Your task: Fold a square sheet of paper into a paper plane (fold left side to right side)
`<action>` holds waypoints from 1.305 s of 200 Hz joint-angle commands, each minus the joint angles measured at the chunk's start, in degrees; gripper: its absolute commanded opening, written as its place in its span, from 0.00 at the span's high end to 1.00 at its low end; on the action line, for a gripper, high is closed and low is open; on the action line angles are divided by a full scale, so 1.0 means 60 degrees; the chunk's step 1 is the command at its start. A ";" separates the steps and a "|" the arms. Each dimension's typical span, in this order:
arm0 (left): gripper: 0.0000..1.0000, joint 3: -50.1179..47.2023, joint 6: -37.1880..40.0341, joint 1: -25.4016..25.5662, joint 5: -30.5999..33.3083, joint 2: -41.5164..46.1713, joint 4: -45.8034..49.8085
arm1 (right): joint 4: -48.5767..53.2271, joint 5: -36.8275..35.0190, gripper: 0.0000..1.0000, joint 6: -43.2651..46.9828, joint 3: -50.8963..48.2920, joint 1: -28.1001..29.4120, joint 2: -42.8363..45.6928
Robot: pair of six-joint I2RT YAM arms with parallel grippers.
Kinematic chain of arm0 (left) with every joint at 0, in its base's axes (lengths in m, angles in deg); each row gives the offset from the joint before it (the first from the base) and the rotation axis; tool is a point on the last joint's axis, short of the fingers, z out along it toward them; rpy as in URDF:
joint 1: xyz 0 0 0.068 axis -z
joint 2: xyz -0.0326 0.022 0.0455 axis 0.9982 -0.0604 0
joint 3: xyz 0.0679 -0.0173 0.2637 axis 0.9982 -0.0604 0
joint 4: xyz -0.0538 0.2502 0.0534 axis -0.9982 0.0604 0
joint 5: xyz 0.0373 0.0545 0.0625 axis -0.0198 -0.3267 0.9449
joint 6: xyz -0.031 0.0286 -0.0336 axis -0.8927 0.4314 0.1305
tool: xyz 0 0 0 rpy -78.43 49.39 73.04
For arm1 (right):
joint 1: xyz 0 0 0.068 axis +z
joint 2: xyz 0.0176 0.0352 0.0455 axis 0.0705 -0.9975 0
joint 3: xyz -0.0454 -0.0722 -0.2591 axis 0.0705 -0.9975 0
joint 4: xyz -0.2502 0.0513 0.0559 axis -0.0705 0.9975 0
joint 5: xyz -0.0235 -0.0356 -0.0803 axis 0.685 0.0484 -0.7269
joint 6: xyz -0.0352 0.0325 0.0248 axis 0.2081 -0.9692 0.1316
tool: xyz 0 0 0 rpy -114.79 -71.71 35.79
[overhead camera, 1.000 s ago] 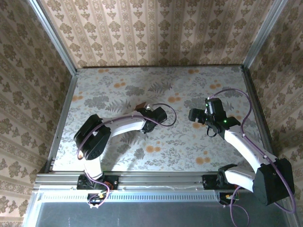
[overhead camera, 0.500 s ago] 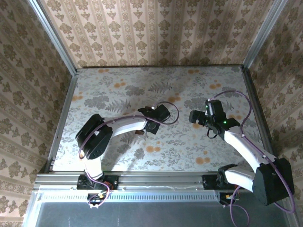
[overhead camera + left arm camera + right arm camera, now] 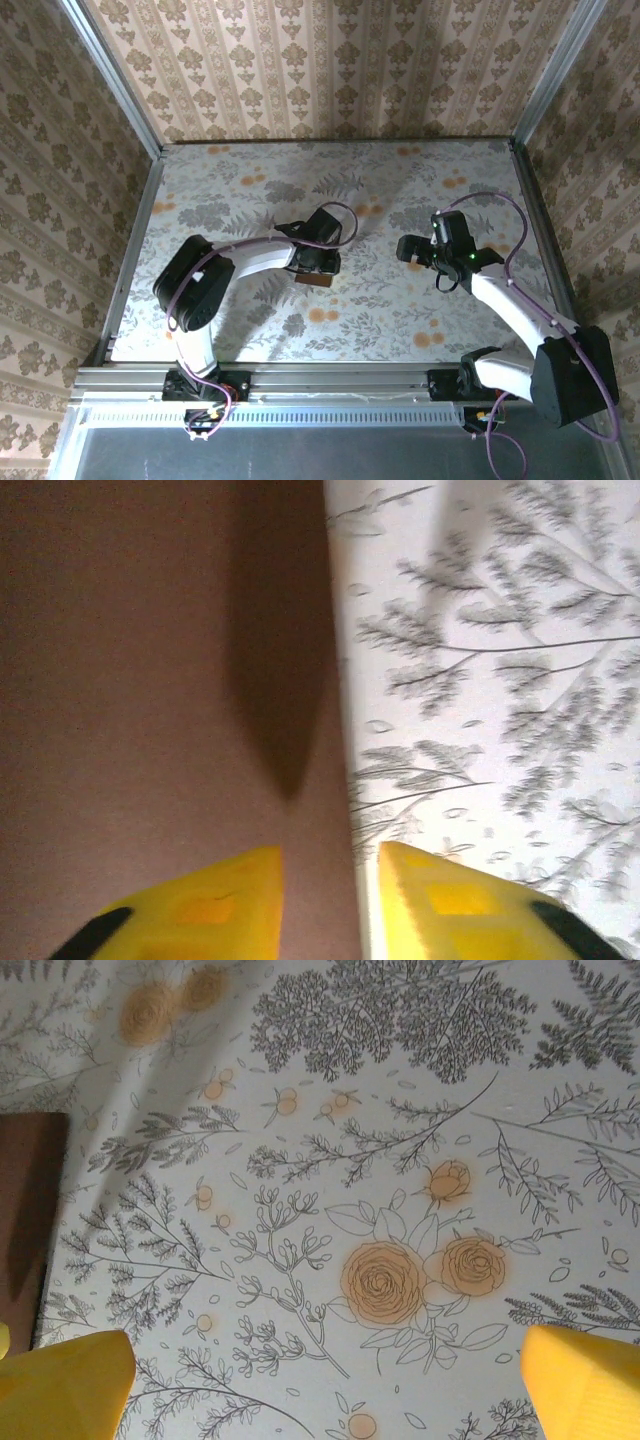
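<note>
While the left gripper (image 3: 330, 880) hangs low with its jaws a little apart and pinching nothing, the square sheet of paper (image 3: 150, 680) lies flat beneath them, its right edge running up between the tips. We judge the left-to-right fold is still to come; next we would take hold of the sheet. Our right gripper (image 3: 325, 1375) stands spread wide, with the sheet off to its left.

Matte dark reddish-brown square sheet of paper (image 3: 140, 680), smooth printed table (image 3: 420, 1080), yellow plastic left hand (image 3: 330, 880)
</note>
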 commanded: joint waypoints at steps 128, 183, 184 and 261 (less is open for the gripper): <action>0.48 -0.2119 0.0406 -0.1573 -0.1032 0.3046 -0.2476 | -0.2564 0.4237 0.14 -0.1599 0.0777 0.0488 -0.3054; 0.43 -0.3291 0.0324 -0.2308 -0.0463 0.4274 -0.2657 | -0.2939 0.4655 0.33 -0.1992 0.2588 0.1856 -0.5281; 0.43 -0.3304 0.0317 -0.2323 -0.0467 0.4296 -0.2656 | -0.2936 0.4652 0.33 -0.1994 0.2618 0.1871 -0.5324; 0.42 -0.3977 0.0006 -0.3024 -0.0725 0.4671 -0.2680 | -0.3018 0.4968 0.57 -0.2186 0.4023 0.2464 -0.7188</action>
